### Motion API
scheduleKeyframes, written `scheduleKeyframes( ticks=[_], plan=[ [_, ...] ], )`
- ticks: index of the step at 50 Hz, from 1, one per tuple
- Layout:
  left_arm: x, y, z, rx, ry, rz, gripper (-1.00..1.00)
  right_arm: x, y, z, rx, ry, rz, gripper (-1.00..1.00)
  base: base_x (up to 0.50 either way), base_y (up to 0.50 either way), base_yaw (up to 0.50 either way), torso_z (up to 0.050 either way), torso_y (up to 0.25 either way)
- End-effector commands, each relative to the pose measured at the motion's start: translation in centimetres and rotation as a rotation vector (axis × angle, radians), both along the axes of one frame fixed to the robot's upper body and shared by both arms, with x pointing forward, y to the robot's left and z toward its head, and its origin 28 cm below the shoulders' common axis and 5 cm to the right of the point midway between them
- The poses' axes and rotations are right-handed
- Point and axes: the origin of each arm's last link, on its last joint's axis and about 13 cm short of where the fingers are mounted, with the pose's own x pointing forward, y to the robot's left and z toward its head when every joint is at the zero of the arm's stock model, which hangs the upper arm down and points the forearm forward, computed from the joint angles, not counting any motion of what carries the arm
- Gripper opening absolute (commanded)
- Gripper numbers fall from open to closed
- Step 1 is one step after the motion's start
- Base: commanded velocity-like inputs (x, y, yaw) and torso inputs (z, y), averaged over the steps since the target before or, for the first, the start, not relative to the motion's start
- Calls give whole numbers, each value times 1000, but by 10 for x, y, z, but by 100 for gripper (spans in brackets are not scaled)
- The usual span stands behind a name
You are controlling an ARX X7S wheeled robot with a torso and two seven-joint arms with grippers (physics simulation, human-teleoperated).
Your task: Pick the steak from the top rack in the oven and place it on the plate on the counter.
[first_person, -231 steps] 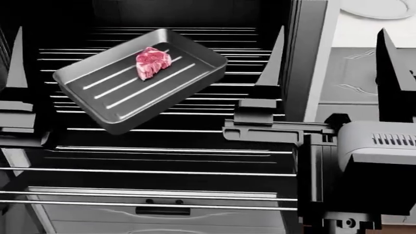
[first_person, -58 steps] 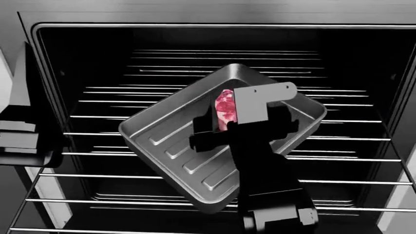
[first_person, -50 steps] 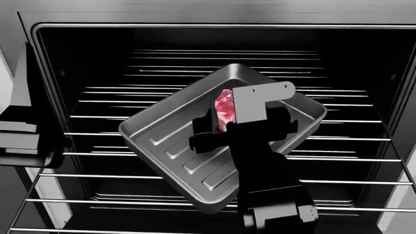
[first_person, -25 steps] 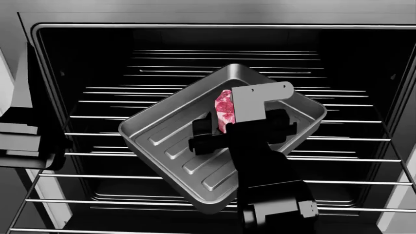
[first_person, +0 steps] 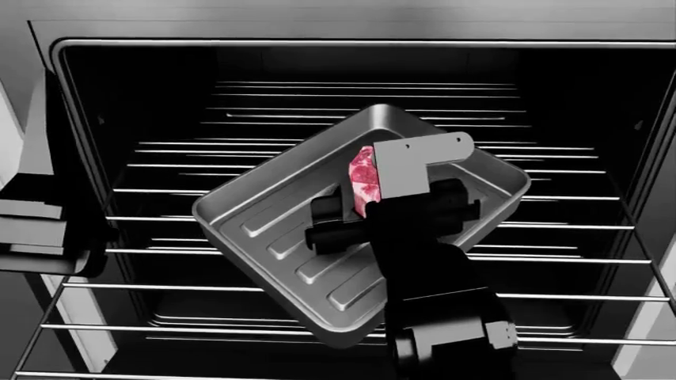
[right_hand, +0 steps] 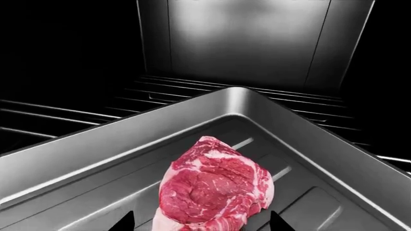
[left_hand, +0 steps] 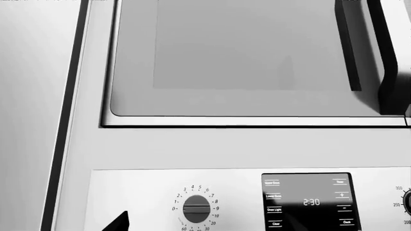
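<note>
The steak (right_hand: pixel 215 190), pink-red with white marbling, lies in a silver-grey ridged baking tray (right_hand: pixel 83 163) on a wire rack inside the oven (first_person: pixel 591 95). My right gripper (right_hand: pixel 202 224) is open, with one fingertip (right_hand: pixel 125 222) on each side of the steak's near end and not closed on it. In the head view the right gripper (first_person: pixel 385 188) covers most of the steak (first_person: pixel 362 176). My left gripper (first_person: pixel 43 229) hangs outside the oven at the left; one fingertip (left_hand: pixel 119 222) shows, spread wide. The plate and counter are out of view.
Silver wire racks (first_person: pixel 549 229) span the oven below the tray (first_person: pixel 264 229). The oven's side walls and frame close in on both sides. The left wrist view faces a white control panel with a dial (left_hand: pixel 196 209) and a display (left_hand: pixel 308 201).
Since 4.6 s ago the view has shifted and my right arm has reached into the oven over the tray. In the last second the right gripper has barely moved.
</note>
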Motion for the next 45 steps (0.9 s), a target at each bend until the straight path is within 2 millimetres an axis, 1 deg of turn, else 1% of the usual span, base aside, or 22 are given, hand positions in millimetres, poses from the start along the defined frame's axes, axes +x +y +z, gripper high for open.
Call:
scheduleKeyframes(
  ticks=[1,12,26,30,38,39,45],
  plan=[
    [-1,0,1,2,-4,-2,100,-6,5,-12,33,60,-7,100,0,0,0,0,0],
    [-2,1,1,1,-9,-3,100,-7,4,-15,45,70,-12,100,0,0,0,0,0],
    [-3,1,2,0,-12,-2,100,-7,7,-15,49,87,1,100,0,0,0,-1,0],
    [-3,1,2,0,-14,0,100,-9,7,-18,45,100,2,100,0,0,0,0,0],
    [-3,2,3,4,-17,0,100,-9,7,-17,55,104,1,100,0,0,0,0,0],
    [-3,1,3,6,-18,0,100,-8,7,-16,71,87,-3,-100,0,0,0,0,0],
    [-3,1,3,9,-18,-1,100,-8,7,-16,88,80,-3,-100,0,0,0,-2,0]
  ],
)
